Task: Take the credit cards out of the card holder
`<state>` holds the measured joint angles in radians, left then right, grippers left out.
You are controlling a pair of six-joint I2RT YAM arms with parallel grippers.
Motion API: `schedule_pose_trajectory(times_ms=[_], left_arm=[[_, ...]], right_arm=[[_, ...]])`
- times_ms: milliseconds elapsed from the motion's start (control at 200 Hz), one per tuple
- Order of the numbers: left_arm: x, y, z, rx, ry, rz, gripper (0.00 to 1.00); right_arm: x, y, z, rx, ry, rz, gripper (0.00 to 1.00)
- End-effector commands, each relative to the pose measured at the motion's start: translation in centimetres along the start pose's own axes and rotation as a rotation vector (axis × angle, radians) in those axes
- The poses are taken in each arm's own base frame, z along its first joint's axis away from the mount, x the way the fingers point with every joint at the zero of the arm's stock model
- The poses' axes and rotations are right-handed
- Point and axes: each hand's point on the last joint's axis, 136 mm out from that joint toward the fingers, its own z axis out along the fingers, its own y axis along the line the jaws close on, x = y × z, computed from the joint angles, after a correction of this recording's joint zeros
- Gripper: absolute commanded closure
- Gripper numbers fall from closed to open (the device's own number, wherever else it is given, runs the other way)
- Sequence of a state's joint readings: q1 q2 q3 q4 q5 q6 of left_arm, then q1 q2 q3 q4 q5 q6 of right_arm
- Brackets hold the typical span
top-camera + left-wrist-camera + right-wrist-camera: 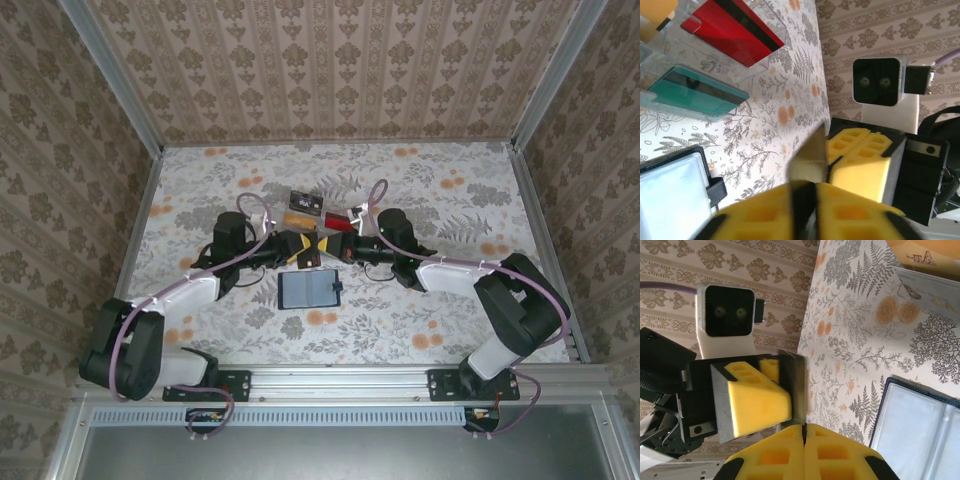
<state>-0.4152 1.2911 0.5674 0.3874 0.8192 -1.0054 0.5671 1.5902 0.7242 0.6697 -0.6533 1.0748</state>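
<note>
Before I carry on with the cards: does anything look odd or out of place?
Yes. The left gripper is closing on one card that the right gripper pinches in mid-air, near the open card holder; possibly a handover. Nothing looks spilled or damaged.

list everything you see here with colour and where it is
wallet: 1, navy with pale inside, open flat on the table, near side of the grippers
held card: 1, dark, above the table between both grippers
red card: 1, red with a black stripe, far side
teal card: 1, teal, beside the red card
far cards: 2, one black and one orange, beyond the grippers
clear stands: 2 seen, clear, holding the red and teal cards
table: 1, floral cloth
left gripper: 1, yellow pads, closing on the held card
right gripper: 1, yellow pads, shut on the held card
</note>
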Motion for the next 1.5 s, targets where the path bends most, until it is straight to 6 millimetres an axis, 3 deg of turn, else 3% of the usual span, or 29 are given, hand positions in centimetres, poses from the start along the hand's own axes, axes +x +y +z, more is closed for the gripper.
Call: schedule_pose_trajectory(times_ms=[0, 125, 230, 435, 555, 820, 1135, 1165, 1270, 1390, 1495], left_arm=[[-0.6, -1.7, -0.6, 0.025, -0.017, 0.051, 1.00], [-1.6, -1.4, -0.8, -0.025, -0.069, 0.023, 1.00], [-2.7, -1.4, -1.0, -0.046, -0.118, -0.002, 1.00], [-4.6, -3.0, -1.3, -0.022, -0.187, -0.014, 1.00], [-5.1, -3.6, -1.5, -0.017, -0.212, -0.015, 1.00], [-5.7, -4.0, -1.7, 0.005, -0.248, -0.043, 1.00], [-5.8, -2.3, -2.2, -0.044, -0.265, -0.081, 1.00], [-5.7, -1.9, -2.4, -0.061, -0.266, -0.082, 0.93], [-5.1, 0.5, -3.2, -0.190, -0.264, -0.103, 0.63], [-4.2, 3.7, -4.9, -0.380, -0.262, -0.109, 0.35], [-3.4, 6.1, -7.1, -0.557, -0.262, -0.093, 0.21]], right_arm=[[0.2, 0.2, 0.1, -0.030, 0.015, 0.003, 0.93], [0.2, 0.4, 0.2, -0.045, 0.018, 0.021, 0.72], [0.0, 0.1, 0.4, -0.046, 0.000, 0.056, 0.62], [-0.5, 0.4, 1.3, -0.056, -0.021, 0.098, 0.52], [-0.9, 0.7, 1.7, -0.067, -0.025, 0.117, 0.52], [-2.3, 3.4, 2.5, -0.202, -0.058, 0.129, 0.66], [-2.9, 3.2, 2.7, -0.223, -0.089, 0.142, 0.96], [-2.8, 3.2, 2.7, -0.221, -0.085, 0.133, 1.00], [-2.8, 3.2, 2.6, -0.194, -0.077, 0.086, 1.00], [-2.9, 1.8, 2.5, -0.056, -0.050, -0.013, 1.00], [-3.1, 0.6, 2.2, 0.134, 0.011, -0.187, 1.00]])
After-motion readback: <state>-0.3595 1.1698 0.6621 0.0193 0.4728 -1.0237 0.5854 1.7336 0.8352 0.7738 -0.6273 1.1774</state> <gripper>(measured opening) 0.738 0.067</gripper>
